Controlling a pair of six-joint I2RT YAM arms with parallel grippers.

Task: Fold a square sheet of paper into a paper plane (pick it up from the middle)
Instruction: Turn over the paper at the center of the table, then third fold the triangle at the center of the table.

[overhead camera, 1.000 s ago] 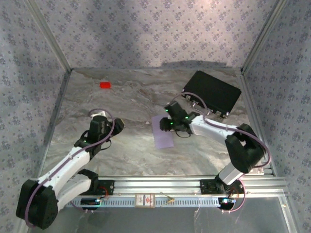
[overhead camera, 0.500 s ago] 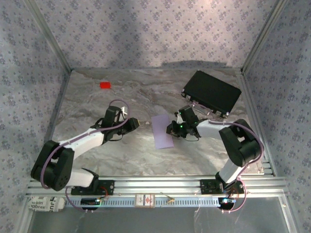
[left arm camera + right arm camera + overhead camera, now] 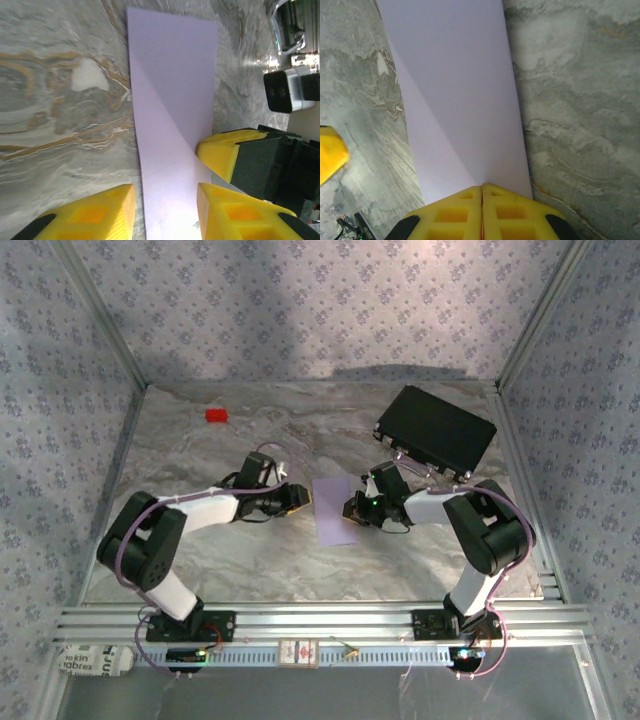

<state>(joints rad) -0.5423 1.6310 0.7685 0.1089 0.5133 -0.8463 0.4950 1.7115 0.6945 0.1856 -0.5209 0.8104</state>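
Lilac sheet (image 3: 460,100) near edge hidden beneath right tool (image 3: 481,188); far end cut off at frame top.

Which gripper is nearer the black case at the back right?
Right. The right gripper is at the right edge of the sheet, in front of the black case; the left gripper is at the sheet's left edge, farther away.
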